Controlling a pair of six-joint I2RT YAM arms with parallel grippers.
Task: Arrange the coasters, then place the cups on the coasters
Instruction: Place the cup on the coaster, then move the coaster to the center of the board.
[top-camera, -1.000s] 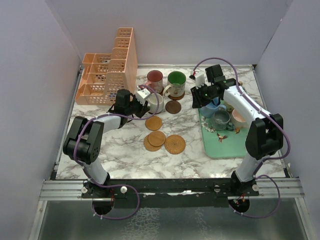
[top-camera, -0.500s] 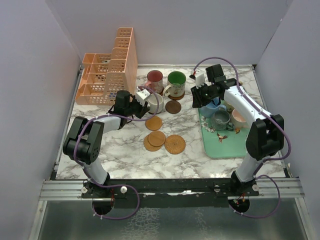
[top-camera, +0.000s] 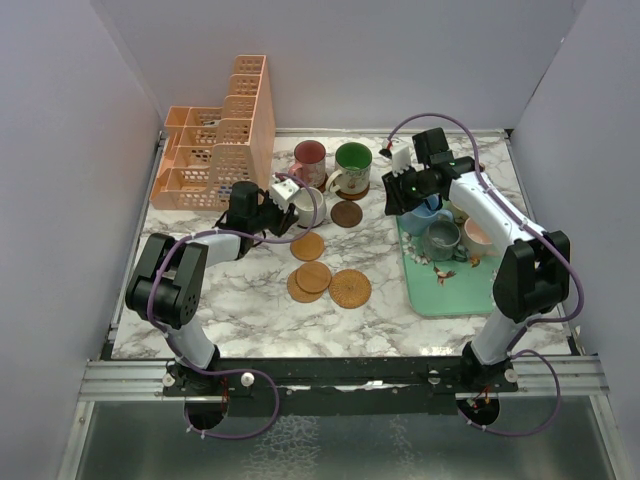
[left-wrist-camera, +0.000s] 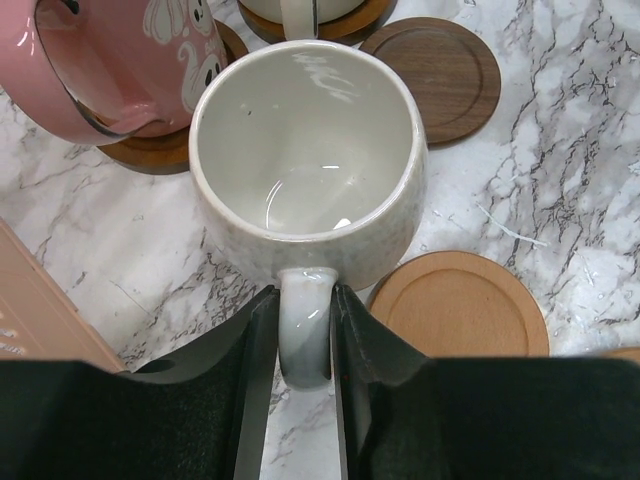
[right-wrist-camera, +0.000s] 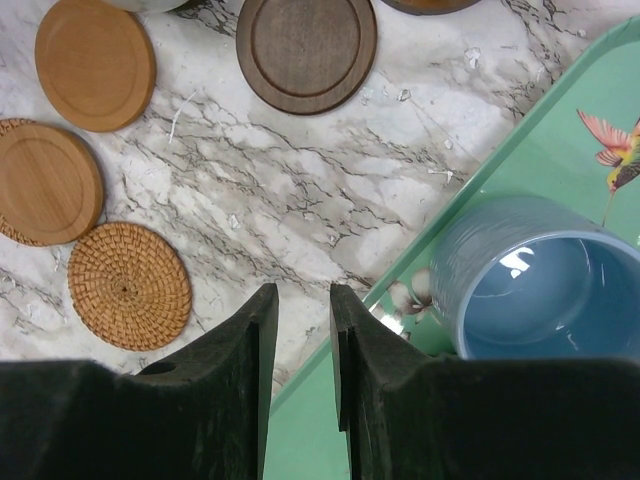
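Note:
My left gripper (left-wrist-camera: 305, 310) is opening around the handle of a cream cup (left-wrist-camera: 305, 150) that stands upright on the marble; I cannot see a coaster under it. A pink cup (left-wrist-camera: 130, 60) on a dark coaster (left-wrist-camera: 150, 155) stands just behind it. A bare dark coaster (left-wrist-camera: 435, 65) and a light one (left-wrist-camera: 460, 305) lie to the right. In the top view a red-lined cup (top-camera: 310, 155) and a green-lined cup (top-camera: 352, 160) stand at the back. My right gripper (right-wrist-camera: 303, 305) is open and empty over the tray's back-left corner, beside a blue cup (right-wrist-camera: 545, 290).
The mint-green tray (top-camera: 440, 290) on the right holds the blue cup, a grey cup (top-camera: 440, 238) and a pink-lined cup (top-camera: 478, 232). Loose coasters, light wood (right-wrist-camera: 45, 185) and woven (right-wrist-camera: 130, 285), lie mid-table. A peach lattice organiser (top-camera: 215, 150) stands at the back left.

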